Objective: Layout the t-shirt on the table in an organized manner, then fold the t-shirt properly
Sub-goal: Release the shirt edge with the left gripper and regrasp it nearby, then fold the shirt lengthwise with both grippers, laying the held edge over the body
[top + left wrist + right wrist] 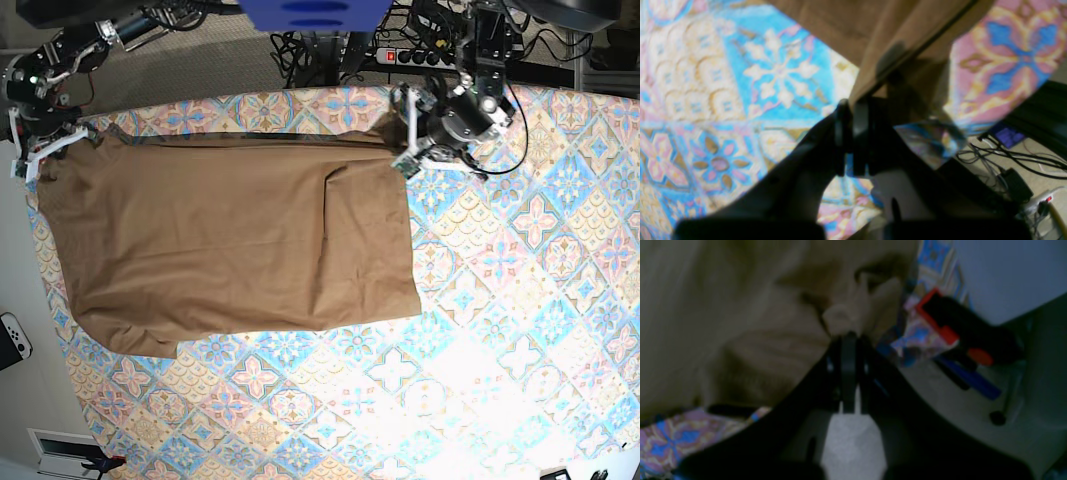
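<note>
Patterned tile cloth covers the table point(706, 100) in the left wrist view, where the left gripper point(851, 110) is clenched on a smooth tan shirt point(853, 30) edge near the far edge. Right wrist view: the right gripper point(848, 340) pinches a bunched soft fold. From the base view, the shirt point(230, 240) is stretched between the two raised grippers over the table's far left part, so layout is still under way and folding remains.

The tan-brown t-shirt point(240, 240) is stretched between the two raised grippers over the patterned table's point(520, 290) far-left part, reaching its far edge.
</note>
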You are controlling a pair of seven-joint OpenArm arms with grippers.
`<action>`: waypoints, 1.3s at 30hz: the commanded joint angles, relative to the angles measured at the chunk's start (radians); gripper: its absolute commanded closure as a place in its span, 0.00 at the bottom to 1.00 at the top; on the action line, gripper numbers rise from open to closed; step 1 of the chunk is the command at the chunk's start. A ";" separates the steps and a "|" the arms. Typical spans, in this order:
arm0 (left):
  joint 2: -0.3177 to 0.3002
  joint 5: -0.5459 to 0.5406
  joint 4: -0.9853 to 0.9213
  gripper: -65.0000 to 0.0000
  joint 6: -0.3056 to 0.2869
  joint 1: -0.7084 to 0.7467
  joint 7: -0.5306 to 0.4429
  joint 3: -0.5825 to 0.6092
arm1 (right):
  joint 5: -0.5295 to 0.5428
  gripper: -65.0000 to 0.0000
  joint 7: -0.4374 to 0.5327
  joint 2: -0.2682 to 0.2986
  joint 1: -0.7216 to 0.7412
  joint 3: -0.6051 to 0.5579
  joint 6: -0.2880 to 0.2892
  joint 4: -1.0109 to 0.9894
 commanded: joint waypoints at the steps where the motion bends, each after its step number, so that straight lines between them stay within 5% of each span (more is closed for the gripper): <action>1: -0.002 0.009 0.027 1.00 0.005 -0.003 -0.005 -0.017 | 0.008 1.00 0.021 0.015 0.004 -0.013 0.002 0.020; 39: 0.041 0.052 -0.088 1.00 0.005 -0.269 0.004 -0.014 | 0.008 1.00 0.029 0.037 0.066 -0.208 0.002 -0.173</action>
